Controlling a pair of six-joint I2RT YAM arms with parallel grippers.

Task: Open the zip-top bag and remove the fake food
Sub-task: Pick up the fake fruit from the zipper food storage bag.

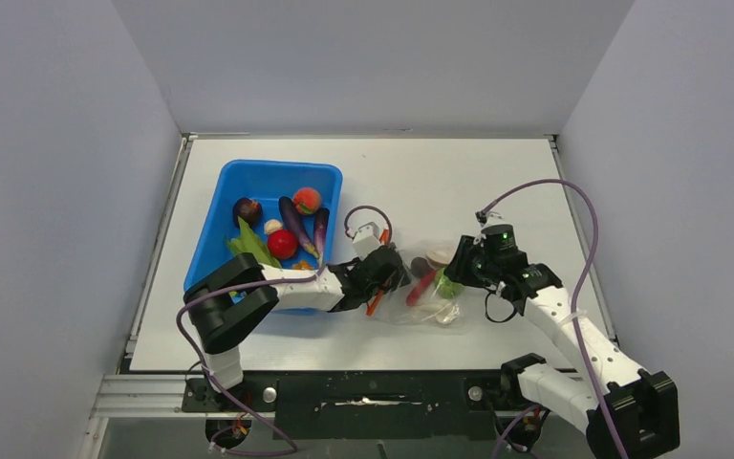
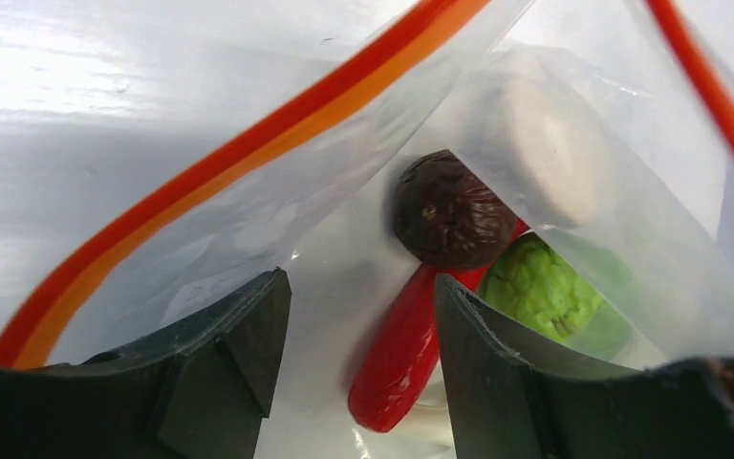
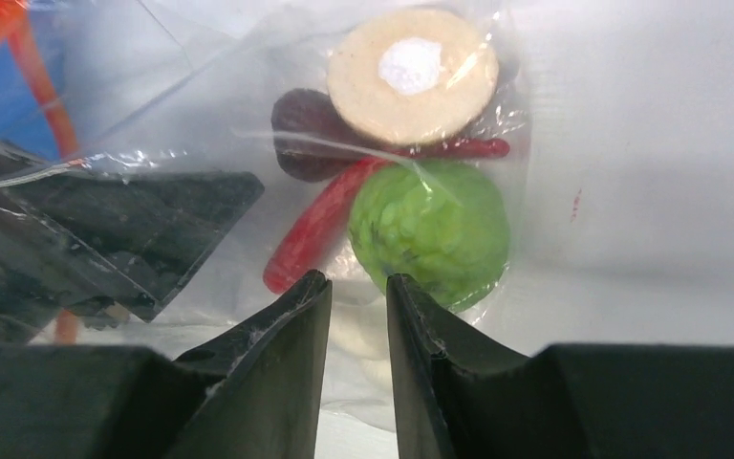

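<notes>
Toy food lying inside a clear bag at mid-table, one gripper at each end.

Leftmost sits a blue rectangular plastic bin (image 1: 268, 184) holding loose toy vegetables. Just right of it, the left gripper (image 2: 358, 277) has its fingers spread wide at the mouth of the crinkly clear zip-top bag (image 1: 420, 311), whose orange-red zipper strip (image 2: 248, 143) arches over them. Inside the bag, the fake food is bunched together: a long red piece (image 2: 401, 363), a dark brown wrinkled ball (image 2: 449, 210), a white round mushroom (image 2: 550, 153) and a green bumpy ball (image 2: 540, 287). At the bag's far end, the right gripper (image 3: 356, 282) hangs with a narrow gap between its fingers, over the film; I cannot tell whether it is pinching any plastic.
</notes>
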